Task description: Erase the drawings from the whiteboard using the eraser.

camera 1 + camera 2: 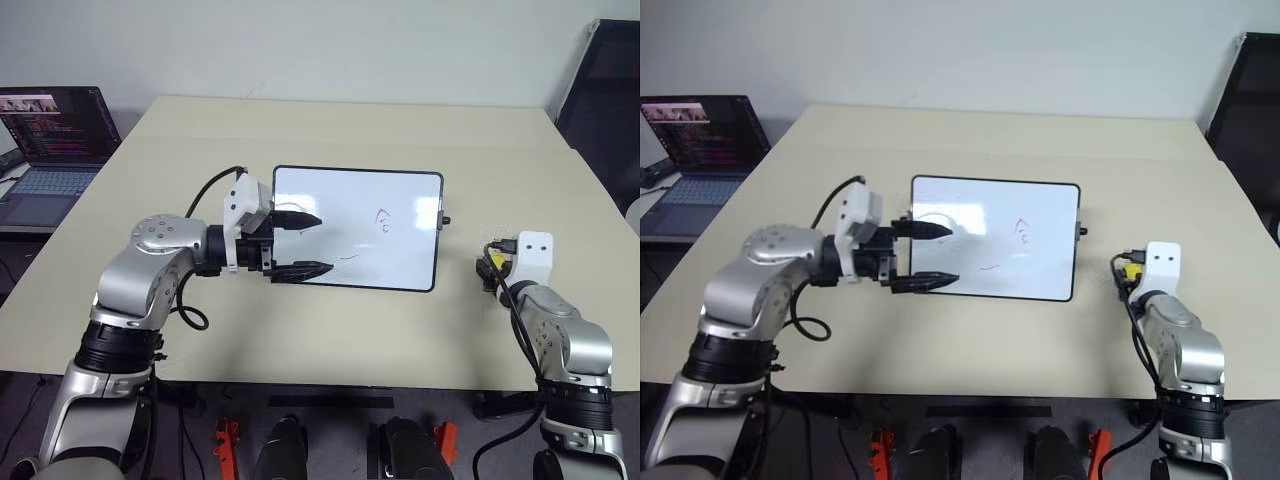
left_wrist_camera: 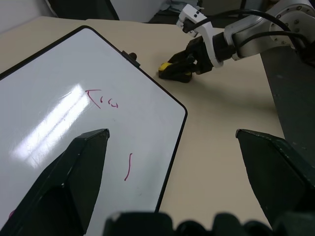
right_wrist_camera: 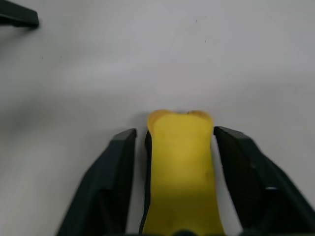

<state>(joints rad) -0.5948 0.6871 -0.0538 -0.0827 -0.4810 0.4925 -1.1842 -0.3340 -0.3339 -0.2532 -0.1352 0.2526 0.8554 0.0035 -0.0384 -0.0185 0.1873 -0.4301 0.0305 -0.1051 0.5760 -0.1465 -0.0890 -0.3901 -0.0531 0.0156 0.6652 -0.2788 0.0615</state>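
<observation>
The whiteboard (image 1: 335, 198) lies flat in the middle of the table. Red drawings (image 1: 384, 222) mark its right half, with a short stroke (image 2: 128, 167) nearer the front edge. My left gripper (image 1: 322, 244) hovers open over the board's left part, pointing right, with nothing between its fingers. To the right of the board, the yellow eraser (image 3: 180, 167) rests on the table. My right gripper (image 3: 175, 130) is closed around the eraser, one black finger on each long side. The left wrist view shows that gripper over the eraser (image 2: 170, 66), just past the board's knob.
An open laptop (image 1: 55, 140) stands on a lower desk at the far left. A black chair (image 1: 610, 90) is beyond the table's right corner. Bare tan tabletop (image 1: 300, 130) surrounds the board.
</observation>
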